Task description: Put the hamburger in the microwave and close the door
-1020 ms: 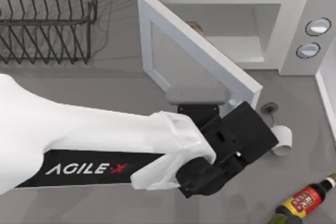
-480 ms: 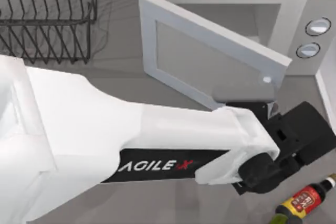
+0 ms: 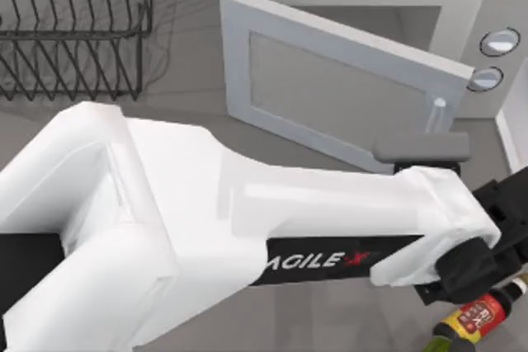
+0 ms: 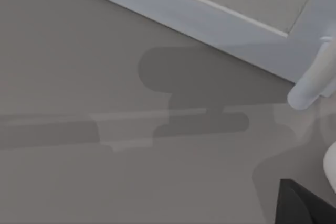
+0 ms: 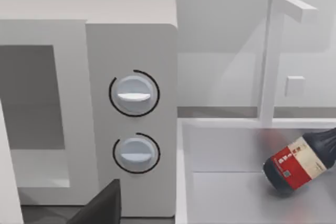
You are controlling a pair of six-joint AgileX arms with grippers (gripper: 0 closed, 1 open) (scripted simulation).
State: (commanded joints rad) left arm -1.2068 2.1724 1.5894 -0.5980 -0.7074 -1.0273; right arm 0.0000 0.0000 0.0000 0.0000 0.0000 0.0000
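One microwave (image 3: 459, 22) at the worktop's (image 3: 190, 80) back edge, toward the right corner. One door (image 3: 330, 88), hinged at the cavity's left side and standing ajar at a slant. Free edge of the door near the control panel, with a gap of grey cavity open behind its top edge. One white bar handle (image 3: 437, 111) on that free edge, seen close and upright from the left wrist (image 4: 312, 82). Two round dials, one above the other (image 3: 501, 41) (image 3: 484, 78), both uncovered beside the door's free edge.

Hamburger hidden, so no telling where it lies.

One arm stretched across the worktop from the front left corner toward the right edge: the left one. Left gripper (image 3: 499, 228) low at the right edge, in front of the handle end of the door. Contact with the door not clear from above, and clenched or released cannot be told either.

One wire rack (image 3: 74, 30) in the back left corner, well apart from the microwave. One dark bottle (image 3: 474, 317) with a red label at the front right corner, lying on its side just beside the gripper.

From the right wrist: the two dials again, a white basin (image 5: 181, 171) just beside the microwave, the bottle (image 5: 302, 166) lying tilted — and a dark wedge (image 5: 100, 205) low in front of the panel, possibly part of a gripper.
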